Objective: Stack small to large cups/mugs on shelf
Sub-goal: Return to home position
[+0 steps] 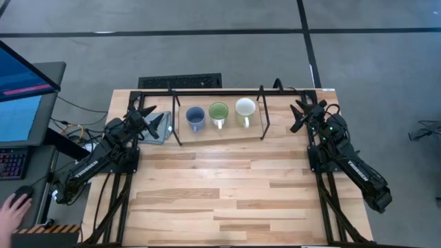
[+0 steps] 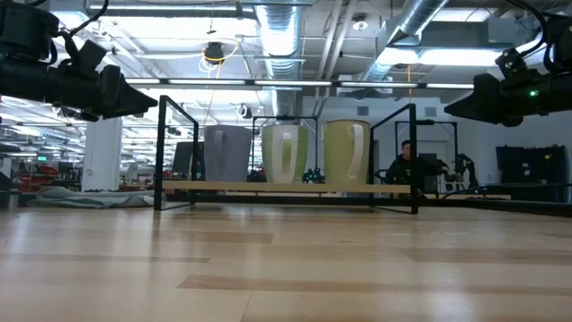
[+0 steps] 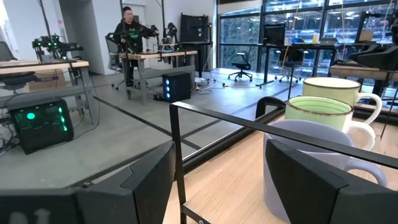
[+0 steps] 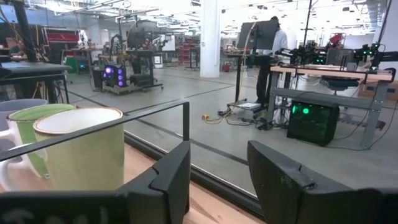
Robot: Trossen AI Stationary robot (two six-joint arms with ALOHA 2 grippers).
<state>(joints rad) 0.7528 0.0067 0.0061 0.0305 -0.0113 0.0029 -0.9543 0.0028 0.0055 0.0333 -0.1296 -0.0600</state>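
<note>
Three mugs stand upright in a row on the shelf (image 1: 220,134), a light board in a black frame at the table's far side: blue-grey (image 1: 195,117) on the left, green (image 1: 218,112) in the middle, cream (image 1: 245,109) on the right. They also show in the low view: blue-grey (image 2: 226,154), green (image 2: 286,153), cream (image 2: 347,152). My left gripper (image 1: 153,118) is open and empty, left of the shelf, above the table. My right gripper (image 1: 300,114) is open and empty, right of the shelf.
A grey cloth (image 1: 157,131) lies under my left gripper by the shelf's left end. The shelf's black upright rods (image 1: 173,117) and top bars frame the mugs. Bare wooden tabletop (image 1: 227,193) stretches toward the near edge. A person's hand (image 1: 10,207) shows off the table's left.
</note>
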